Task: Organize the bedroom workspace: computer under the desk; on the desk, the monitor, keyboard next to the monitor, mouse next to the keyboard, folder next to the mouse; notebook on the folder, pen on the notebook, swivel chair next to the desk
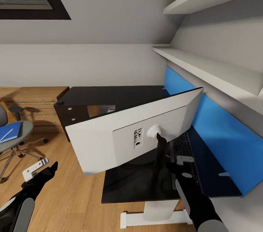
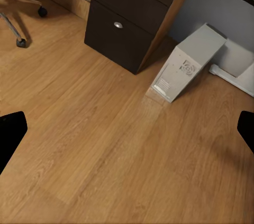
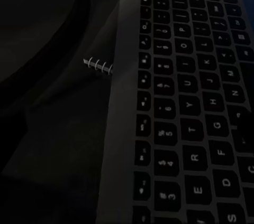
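The monitor (image 1: 120, 133) stands on the black desk (image 1: 109, 96), tilted, with its light grey back toward me and its black stand (image 1: 157, 159) below. The keyboard (image 1: 184, 149) (image 3: 190, 102) lies behind it on the desk. A silver spiral binding (image 3: 99, 66) peeks out beside the keyboard. My right gripper (image 1: 178, 168) hovers by the stand and keyboard, its jaws unclear. My left gripper (image 1: 49, 173) (image 2: 127, 129) hangs open over the floor. The computer (image 2: 188, 68) stands on the floor by the dark drawers (image 2: 124, 20). The swivel chair (image 1: 16, 139) carries the blue folder (image 1: 11, 131) and the pen (image 1: 6, 135). The mouse is out of view.
A blue back panel (image 1: 219, 140) lines the desk's far side under two white shelves (image 1: 204, 67). The desk's white leg (image 1: 159, 212) (image 2: 235, 73) stands near the computer. A wooden dresser (image 1: 36, 97) sits behind the chair. Wooden floor (image 2: 106, 155) spreads left of the desk.
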